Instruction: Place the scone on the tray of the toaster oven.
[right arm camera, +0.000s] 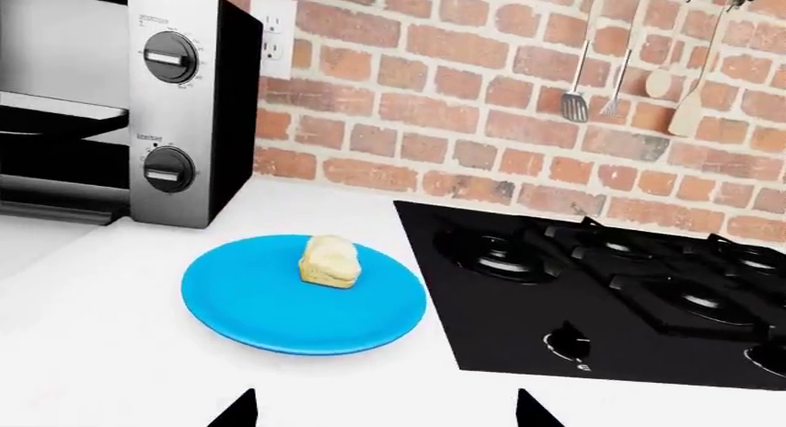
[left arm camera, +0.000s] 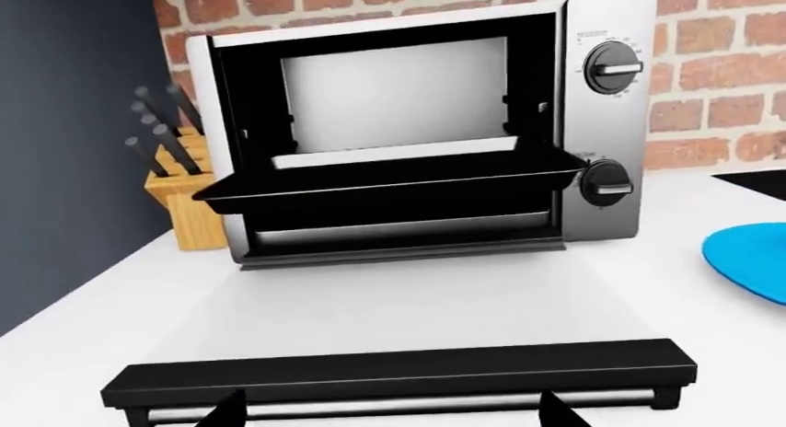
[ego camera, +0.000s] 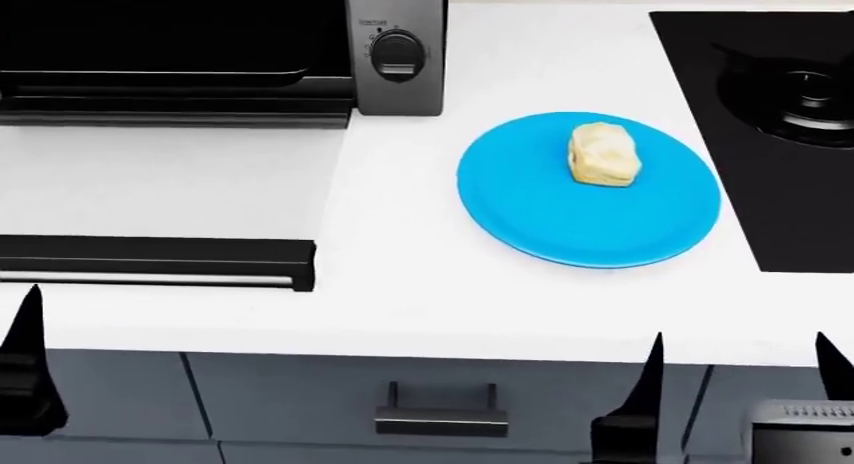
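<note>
The scone point(ego camera: 603, 155) sits on the round blue plate point(ego camera: 534, 229) on the white counter point(ego camera: 400, 304), a little toward the plate's far side, between the toaster oven point(ego camera: 394, 54) on its left and the black stovetop point(ego camera: 781, 114) on its right. The oven's door point(left arm camera: 399, 372) lies dropped flat on the counter and the black tray point(left arm camera: 381, 183) juts partway out of the cavity, with a wooden knife block point(left arm camera: 184, 201) beside the oven. Both the left gripper point(left arm camera: 390, 413) and the right gripper point(right arm camera: 383, 410) hang short of the counter's front edge with jaws spread, gripping nothing, well apart from the scone.
</note>
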You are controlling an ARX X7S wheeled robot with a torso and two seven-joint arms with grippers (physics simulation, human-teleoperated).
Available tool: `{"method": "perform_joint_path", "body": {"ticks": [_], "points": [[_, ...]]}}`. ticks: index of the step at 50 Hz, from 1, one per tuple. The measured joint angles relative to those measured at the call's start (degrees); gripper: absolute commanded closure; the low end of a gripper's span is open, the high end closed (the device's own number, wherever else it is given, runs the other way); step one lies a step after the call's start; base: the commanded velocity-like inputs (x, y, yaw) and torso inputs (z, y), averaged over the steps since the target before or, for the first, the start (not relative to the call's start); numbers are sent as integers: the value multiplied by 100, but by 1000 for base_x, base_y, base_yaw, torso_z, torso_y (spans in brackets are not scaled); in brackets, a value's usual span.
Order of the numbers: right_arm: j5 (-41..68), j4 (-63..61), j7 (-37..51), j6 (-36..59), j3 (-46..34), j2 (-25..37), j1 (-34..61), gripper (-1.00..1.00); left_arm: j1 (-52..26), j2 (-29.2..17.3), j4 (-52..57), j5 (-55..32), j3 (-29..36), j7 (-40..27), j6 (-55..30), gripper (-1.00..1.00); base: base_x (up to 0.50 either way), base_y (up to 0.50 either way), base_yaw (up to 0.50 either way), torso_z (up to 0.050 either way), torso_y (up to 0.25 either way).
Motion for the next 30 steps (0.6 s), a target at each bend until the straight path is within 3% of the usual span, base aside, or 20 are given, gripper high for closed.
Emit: {"method": "perform_joint_path", "body": {"ticks": [30], "points": [[179, -58, 112, -21, 103, 62, -215, -100, 39, -135, 187, -186, -132, -77, -305, -100, 274, 152, 0, 0, 0]]}}
